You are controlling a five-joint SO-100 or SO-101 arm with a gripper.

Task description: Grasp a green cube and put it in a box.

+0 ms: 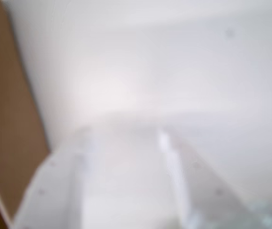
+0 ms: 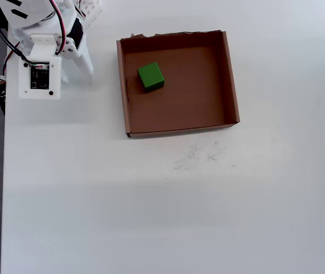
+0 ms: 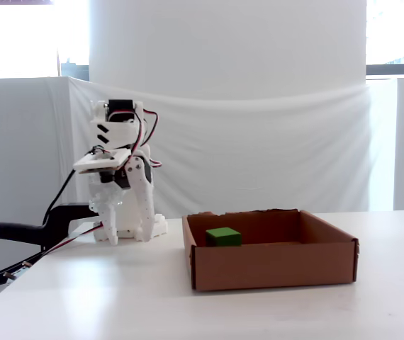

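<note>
Item: 1 green cube [image 2: 150, 76], lying inside the box [image 2: 231, 74], toward its upper-left corner in the overhead view. Step: placement judged complete; next move called only for rest. Gripper [image 2: 80, 57]: folded at the arm's base, left of the box and well apart; spread or pressed together, cannot tell. Surface: white table [image 2: 151, 217], faint scuffs just below the box. Room: white drape [image 3: 259, 149] behind the box.

Shell: the arm [image 3: 120, 191] is showing white printed plastic links throughout.
Markings: black chevron stripes are sitting on the upper housing [image 3: 111, 127].
Cables: red and black wires [image 3: 147, 134] are looping over the top; a black lead [image 3: 60, 202] is trailing off.
Tool [image 1: 126, 143]: blurred white fingers, small screw dots.
</note>
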